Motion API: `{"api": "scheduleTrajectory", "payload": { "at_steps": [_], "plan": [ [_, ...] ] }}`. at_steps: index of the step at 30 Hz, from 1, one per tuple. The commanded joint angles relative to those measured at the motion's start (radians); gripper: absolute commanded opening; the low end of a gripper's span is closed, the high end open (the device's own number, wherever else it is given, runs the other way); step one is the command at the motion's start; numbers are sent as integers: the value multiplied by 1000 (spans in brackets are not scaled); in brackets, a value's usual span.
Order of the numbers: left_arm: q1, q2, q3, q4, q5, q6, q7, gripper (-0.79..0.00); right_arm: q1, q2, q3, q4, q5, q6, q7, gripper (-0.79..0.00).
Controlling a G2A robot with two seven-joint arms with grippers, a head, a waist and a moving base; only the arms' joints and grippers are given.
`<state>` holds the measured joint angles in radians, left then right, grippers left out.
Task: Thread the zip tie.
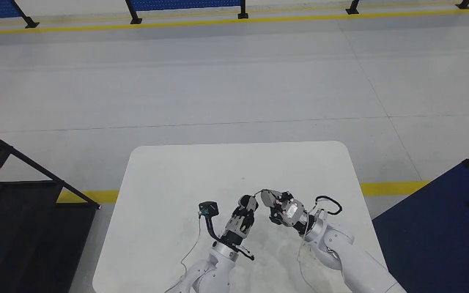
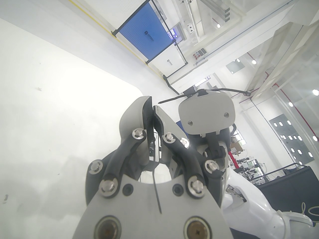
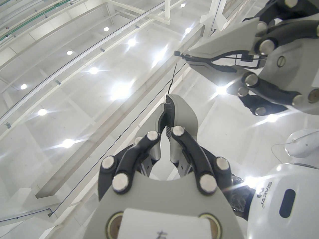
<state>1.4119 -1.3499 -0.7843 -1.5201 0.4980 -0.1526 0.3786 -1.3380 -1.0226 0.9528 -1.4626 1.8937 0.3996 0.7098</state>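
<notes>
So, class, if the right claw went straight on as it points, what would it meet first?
Probably the zip tie, its head pinched in the left claw, though depth is unclear.

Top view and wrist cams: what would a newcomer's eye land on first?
The two grippers stand out first, tips nearly meeting over the near part of the white table, with the left gripper and the right gripper angled toward each other. Both are shut on the thin black zip tie, whose strap sticks out past the fingertips. Behind them are glaring ceiling lights in the right wrist view and a blue panel in the left wrist view.
</notes>
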Motion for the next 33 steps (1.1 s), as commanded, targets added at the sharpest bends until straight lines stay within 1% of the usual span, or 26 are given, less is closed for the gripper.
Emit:
{"api": "scheduleTrajectory", "payload": {
  "at_steps": [1,5,15,26,33],
  "plan": [
    [0,0,0,0,0,0,0,-785,-2,-4,2,6,-1,-2,1,-785],
    [0,0,0,0,0,0,0,-785,-3,-12,9,6,-7,-28,29,-785],
    [1,0,-1,-1,-2,0,-1,-785,-3,-12,9,6,-7,-28,29,-785],
    [46,0,-56,-41,-45,-16,-34,-785,-3,-12,9,6,-7,-28,29,-785],
    [55,-1,-68,-49,-42,-15,-47,-785,-3,-12,9,6,-7,-28,29,-785]
  ]
}}
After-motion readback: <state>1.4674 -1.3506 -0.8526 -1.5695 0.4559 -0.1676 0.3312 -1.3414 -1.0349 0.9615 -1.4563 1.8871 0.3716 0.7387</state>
